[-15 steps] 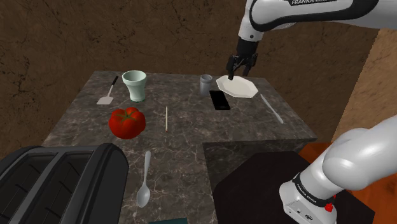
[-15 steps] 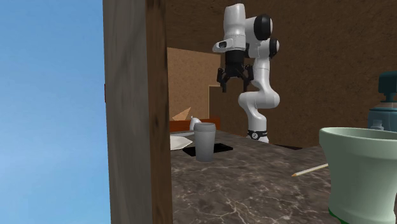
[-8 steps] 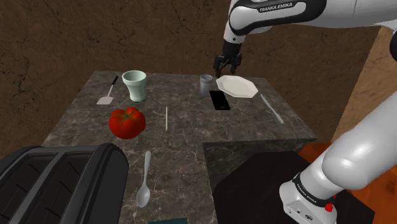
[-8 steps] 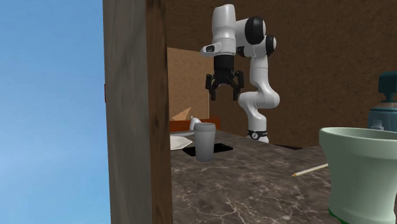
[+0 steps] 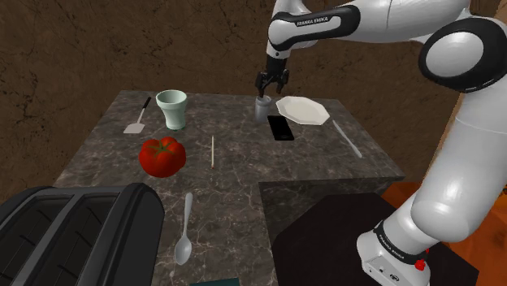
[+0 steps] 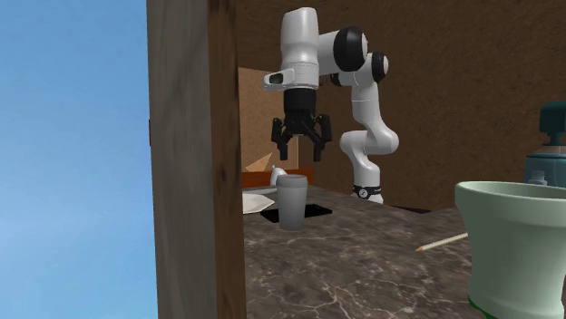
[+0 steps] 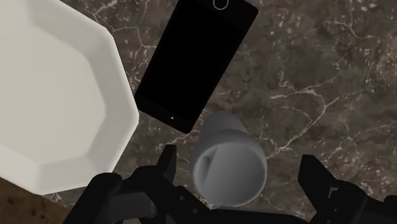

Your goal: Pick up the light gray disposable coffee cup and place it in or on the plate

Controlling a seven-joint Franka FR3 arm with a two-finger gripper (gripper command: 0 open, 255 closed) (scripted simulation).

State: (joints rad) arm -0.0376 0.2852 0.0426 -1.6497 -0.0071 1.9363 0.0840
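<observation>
The light gray coffee cup [image 5: 262,109] stands upright near the back of the dark marble counter, just left of the white octagonal plate [image 5: 302,110] in the shoulder view. My black gripper [image 5: 269,85] hangs open straight above the cup, a short way off its rim. From the second exterior view the gripper [image 6: 297,148] spreads its fingers above the cup [image 6: 291,202], with the plate [image 6: 255,201] partly behind a wooden post. Looking down from the wrist, the cup [image 7: 228,159] sits between the open fingers [image 7: 170,160], untouched, beside the plate [image 7: 57,95].
A black phone [image 5: 281,127] lies in front of the cup and plate. Further left stand a pale green cup [image 5: 171,109], a tomato [image 5: 162,156], a spatula [image 5: 136,120] and a stick [image 5: 213,151]. A knife [image 5: 347,139] lies right of the plate, a spoon [image 5: 184,232] near a toaster [image 5: 77,236].
The arm has swung left in the shoulder view, carrying the open gripper from above the plate to above the cup and a little lower. Nothing on the counter moved.
</observation>
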